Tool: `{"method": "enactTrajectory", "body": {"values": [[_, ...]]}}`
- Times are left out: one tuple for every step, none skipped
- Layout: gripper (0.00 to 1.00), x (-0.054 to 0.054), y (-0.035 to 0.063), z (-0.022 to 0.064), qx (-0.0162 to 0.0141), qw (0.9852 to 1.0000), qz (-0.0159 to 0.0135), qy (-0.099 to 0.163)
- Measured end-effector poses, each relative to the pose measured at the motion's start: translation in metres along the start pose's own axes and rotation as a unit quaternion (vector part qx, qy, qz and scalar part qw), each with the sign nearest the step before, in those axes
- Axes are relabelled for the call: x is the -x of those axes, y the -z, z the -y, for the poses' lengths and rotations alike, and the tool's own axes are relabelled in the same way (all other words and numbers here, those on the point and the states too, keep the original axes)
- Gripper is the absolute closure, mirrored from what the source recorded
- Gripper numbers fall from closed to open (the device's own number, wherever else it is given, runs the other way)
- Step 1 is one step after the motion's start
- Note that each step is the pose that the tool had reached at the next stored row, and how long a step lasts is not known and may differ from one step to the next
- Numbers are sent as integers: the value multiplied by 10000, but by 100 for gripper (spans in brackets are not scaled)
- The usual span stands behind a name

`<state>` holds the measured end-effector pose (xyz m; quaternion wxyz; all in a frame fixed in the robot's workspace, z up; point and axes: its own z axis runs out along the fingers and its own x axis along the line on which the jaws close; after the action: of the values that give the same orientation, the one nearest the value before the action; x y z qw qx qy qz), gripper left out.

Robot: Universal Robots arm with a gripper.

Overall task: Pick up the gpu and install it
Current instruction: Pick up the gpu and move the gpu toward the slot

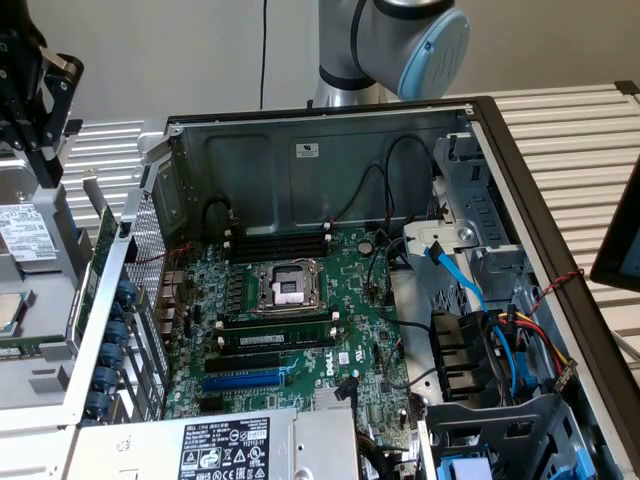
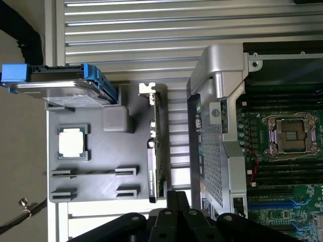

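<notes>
The gpu (image 2: 155,151) stands on edge along the tray's (image 2: 116,151) edge beside the computer case (image 2: 212,151), with the gripper (image 2: 177,199) closed and empty near it. It looks light, stiff and fragile. Its upper board edge seems the safest hold.

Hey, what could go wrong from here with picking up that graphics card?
The green graphics card with silver bracket stands on edge close beside the grey computer case's perforated wall; the black gripper, shut near it, might clip that wall or tip the card. Loose black cables over the green motherboard could snag it.
</notes>
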<state>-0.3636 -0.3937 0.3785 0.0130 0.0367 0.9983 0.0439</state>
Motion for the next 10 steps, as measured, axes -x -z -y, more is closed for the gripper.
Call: {"method": "enactTrajectory", "body": {"values": [[89,-5,-1,-6,-1,10000,0,-1],[89,-13,-2,-17,-5,10000,1,-1],[89,-22,-3,-30,-9,10000,4,0],[89,-30,-6,-44,-14,10000,4,0],[89,-42,-8,-54,-19,10000,5,1],[89,-54,-12,-63,-29,10000,8,1],[89,-67,-18,-72,-46,10000,13,2],[89,-80,-24,-79,-61,10000,23,3],[89,-95,-29,-86,-75,10000,40,5],[89,-109,-34,-91,-86,9999,57,7]]}}
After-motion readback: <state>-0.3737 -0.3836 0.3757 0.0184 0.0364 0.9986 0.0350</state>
